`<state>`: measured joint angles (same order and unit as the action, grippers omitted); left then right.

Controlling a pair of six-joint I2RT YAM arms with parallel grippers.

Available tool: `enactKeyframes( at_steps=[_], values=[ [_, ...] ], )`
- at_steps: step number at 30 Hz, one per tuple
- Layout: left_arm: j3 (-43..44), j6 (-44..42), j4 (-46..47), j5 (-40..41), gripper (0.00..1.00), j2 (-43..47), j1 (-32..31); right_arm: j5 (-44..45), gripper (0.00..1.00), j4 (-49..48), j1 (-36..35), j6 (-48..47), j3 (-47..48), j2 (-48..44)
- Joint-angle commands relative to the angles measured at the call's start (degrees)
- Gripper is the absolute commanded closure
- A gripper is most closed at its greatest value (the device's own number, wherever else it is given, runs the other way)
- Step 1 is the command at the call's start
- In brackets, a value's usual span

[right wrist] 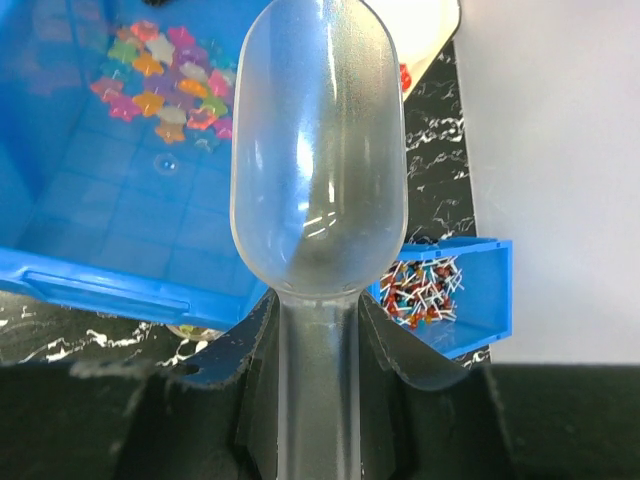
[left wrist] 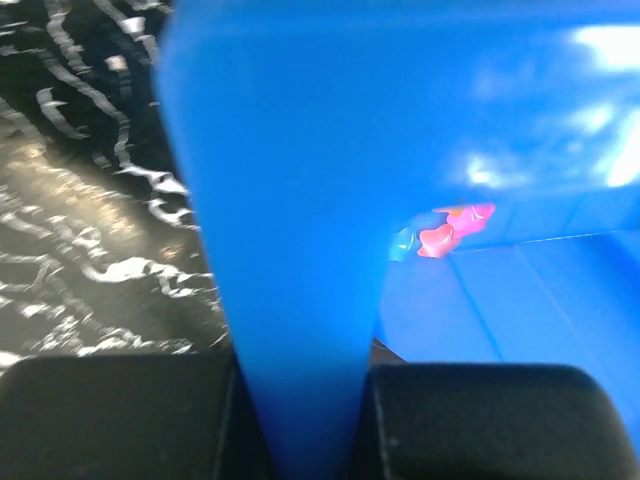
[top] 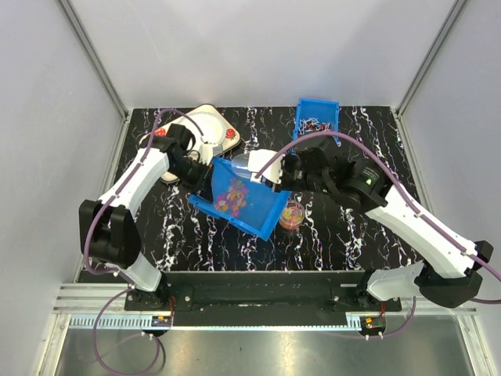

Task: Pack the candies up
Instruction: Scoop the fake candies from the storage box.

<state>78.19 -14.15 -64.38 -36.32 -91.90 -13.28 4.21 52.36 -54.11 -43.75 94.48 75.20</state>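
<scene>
The candies (top: 232,196) are small multicoloured sweets lying in a large blue bin (top: 262,215) at the table's middle. They also show in the right wrist view (right wrist: 170,85) and a few in the left wrist view (left wrist: 450,228). My left gripper (top: 202,174) is shut on the bin's left wall (left wrist: 290,200), and the bin looks tipped. My right gripper (top: 283,174) is shut on the handle of a clear plastic scoop (right wrist: 318,150). The scoop is empty and hangs over the bin's far edge. A small round cup (top: 291,213) with candies stands by the bin's right side.
A smaller blue bin (top: 316,121) with red-white wrapped sweets (right wrist: 425,295) stands at the back right. A cream tray with red marks and a white round plate on it sits at the back left, behind my left arm. Grey walls enclose the black marbled table (top: 352,235).
</scene>
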Motion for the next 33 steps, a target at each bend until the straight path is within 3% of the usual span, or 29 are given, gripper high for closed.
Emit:
enactKeyframes(
  at_steps=[1, 5, 19, 28, 33],
  values=[
    [0.12, 5.8, 4.61, 13.42, 1.0, -0.73, -0.96, 1.23, 1.0, 1.43, -0.3, -2.04, 1.24, 2.23],
    [1.0, 7.47, 4.61, 20.49, 1.0, -3.55, -0.96, 4.58, 1.0, 3.01, -0.91, -4.41, -1.21, 3.99],
    [2.31, 7.91, 3.82, 22.25, 1.0, -6.28, -0.96, 12.75, 1.0, 5.65, -4.87, -7.76, -6.85, 15.67],
    [2.05, 8.0, 3.91, 23.04, 1.0, -5.4, -1.05, 15.48, 1.0, 8.28, -4.87, -8.9, 0.78, 27.97],
    [1.79, 8.17, 4.17, 23.39, 1.0, -4.61, -1.05, 12.32, 1.0, 10.3, -4.87, -9.6, 7.11, 35.71]
  ],
)
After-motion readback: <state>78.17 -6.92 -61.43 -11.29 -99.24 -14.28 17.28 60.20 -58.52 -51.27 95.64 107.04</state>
